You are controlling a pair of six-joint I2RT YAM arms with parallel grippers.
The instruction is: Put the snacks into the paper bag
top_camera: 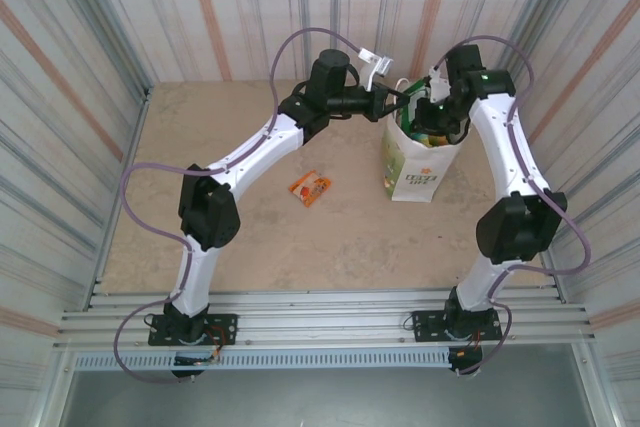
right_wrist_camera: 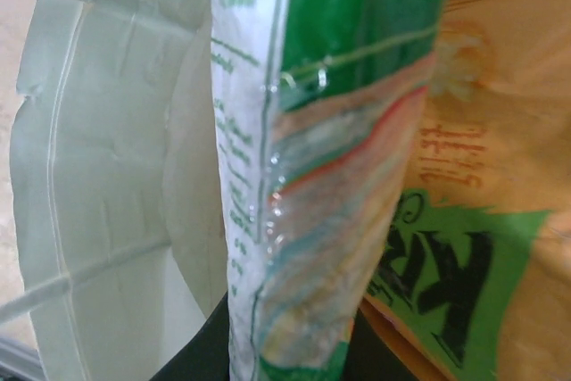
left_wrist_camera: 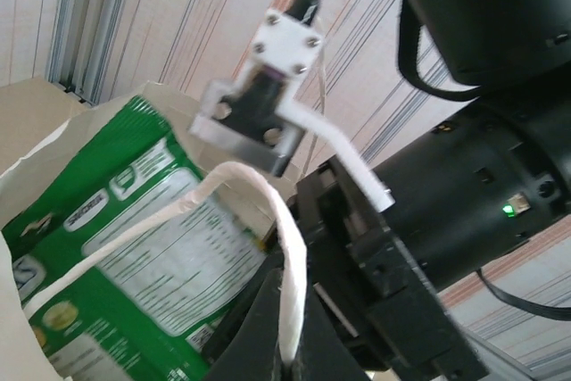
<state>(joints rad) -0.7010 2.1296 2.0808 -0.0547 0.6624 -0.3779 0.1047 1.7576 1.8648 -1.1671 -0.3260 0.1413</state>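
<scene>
The white paper bag (top_camera: 412, 175) stands upright at the back right of the table. My left gripper (left_wrist_camera: 292, 365) is shut on its thin white loop handle (left_wrist_camera: 290, 256), at the bag's top left rim (top_camera: 392, 99). Over the bag's mouth, my right gripper (top_camera: 432, 112) is shut on a green-white packet (right_wrist_camera: 330, 176), whose upper end sits between the dark fingers (right_wrist_camera: 192, 350). That packet (left_wrist_camera: 134, 247) reaches down into the bag. An orange packet with a green logo (right_wrist_camera: 482, 220) lies inside behind it. Another orange packet (top_camera: 310, 188) lies flat on the table left of the bag.
Striped walls close in the table on the left, back and right. The right arm's black wrist (left_wrist_camera: 464, 194) is close beside my left gripper above the bag. The bag's white inner wall (right_wrist_camera: 98, 176) stands left of the held packet.
</scene>
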